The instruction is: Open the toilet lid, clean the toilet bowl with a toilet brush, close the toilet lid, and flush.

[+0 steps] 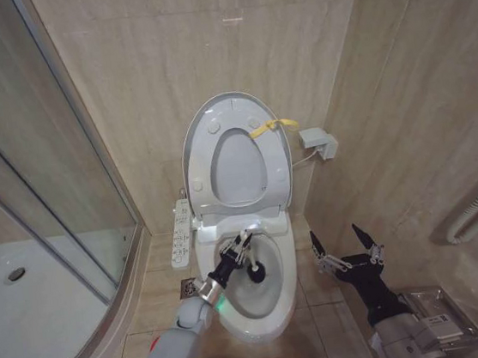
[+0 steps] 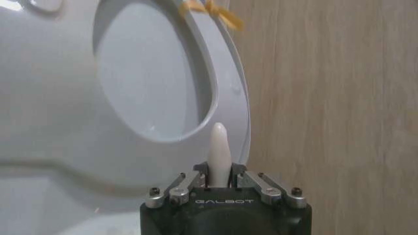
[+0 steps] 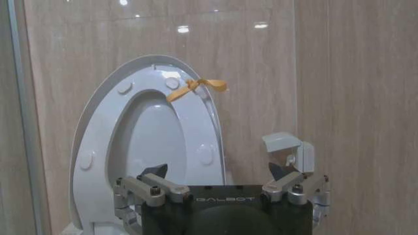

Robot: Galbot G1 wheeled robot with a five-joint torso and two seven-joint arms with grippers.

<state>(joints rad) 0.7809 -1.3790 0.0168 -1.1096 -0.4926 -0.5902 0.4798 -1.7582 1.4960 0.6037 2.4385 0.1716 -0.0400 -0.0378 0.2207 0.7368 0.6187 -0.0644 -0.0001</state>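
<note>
Left gripper (image 1: pixel 245 246) clamps the thin white-handled toilet brush (image 1: pixel 252 264), dark bristle head down in the glossy white ceramic toilet bowl (image 1: pixel 274 300); left wrist view catches the handle tip, and the right gripper (image 1: pixel 347 249) gapes wide beside it.

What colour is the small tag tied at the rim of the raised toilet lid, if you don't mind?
Yellow; the tag on the toilet lid shows best in the right wrist view.

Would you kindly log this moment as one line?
toilet lid up | left gripper holds toilet brush in toilet bowl | right gripper open, beside toilet

Grey-shelled arms end in black wrist blocks lettered GALBOT, with silver screw-studded links and dark-tipped fingers.
</note>
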